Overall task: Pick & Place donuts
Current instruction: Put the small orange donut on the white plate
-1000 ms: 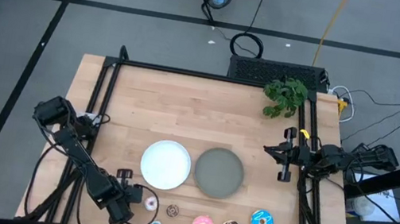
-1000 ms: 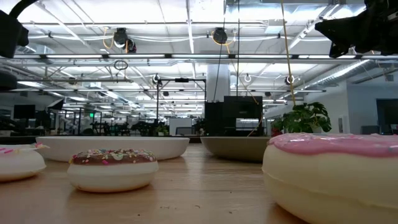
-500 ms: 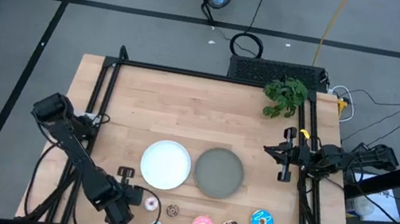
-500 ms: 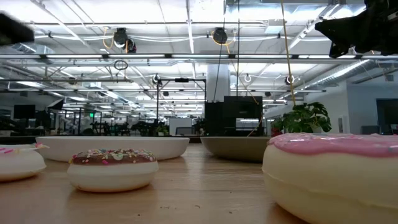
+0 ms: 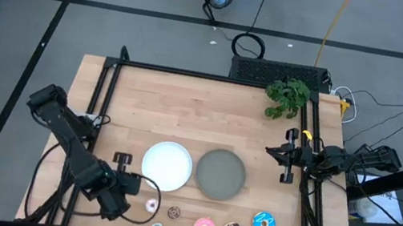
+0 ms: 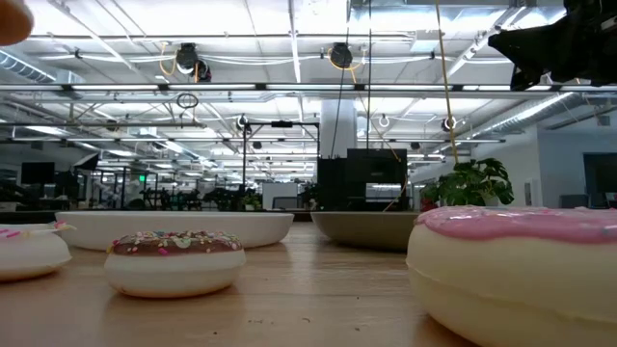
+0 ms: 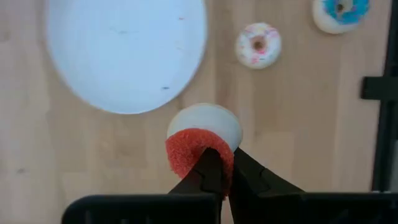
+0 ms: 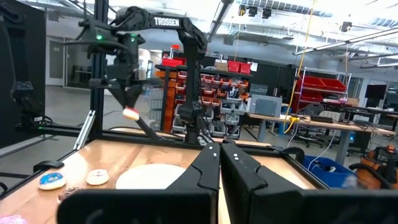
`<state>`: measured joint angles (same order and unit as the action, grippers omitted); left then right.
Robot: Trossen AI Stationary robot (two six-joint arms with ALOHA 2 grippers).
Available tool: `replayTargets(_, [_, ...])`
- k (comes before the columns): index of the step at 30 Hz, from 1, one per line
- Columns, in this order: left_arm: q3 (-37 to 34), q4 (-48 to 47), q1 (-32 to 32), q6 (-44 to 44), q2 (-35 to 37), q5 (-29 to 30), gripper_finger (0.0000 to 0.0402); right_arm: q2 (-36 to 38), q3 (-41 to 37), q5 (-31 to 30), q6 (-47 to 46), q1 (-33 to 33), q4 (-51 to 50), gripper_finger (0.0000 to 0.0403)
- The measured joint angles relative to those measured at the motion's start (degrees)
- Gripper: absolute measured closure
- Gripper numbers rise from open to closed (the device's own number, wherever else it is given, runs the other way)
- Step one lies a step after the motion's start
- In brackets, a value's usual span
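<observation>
While raised above the table, left fingers (image 7: 214, 171) pinch the red donut (image 7: 193, 149) by its rim.

L tool (image 7: 221, 167) clamps red donut (image 7: 198, 144) above white plate (image 7: 124, 53) edge.

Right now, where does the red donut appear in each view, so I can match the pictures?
High view: hidden under the left gripper, beside the white plate.
Low view: partly in it, top left corner.
Left wrist view: red donut in the gripper, lower centre.
Right wrist view: red donut under the far arm, upper left.
Shared landmark: the white plate, in every view.
</observation>
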<state>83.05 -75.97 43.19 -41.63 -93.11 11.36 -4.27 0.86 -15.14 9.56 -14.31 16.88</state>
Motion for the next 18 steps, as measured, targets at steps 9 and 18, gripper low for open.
replayTargets(9, [0.0,-2.5,-2.97,1.65,4.08,3.22,0.0393,0.01,0.0,0.0,0.11,0.0,0.01,0.0399])
replayTargets(18, [0.02,1.16,-9.44,11.32,4.32,8.14,0.0376,0.0,0.0,-0.02,0.11,0.0,0.02,0.0399])
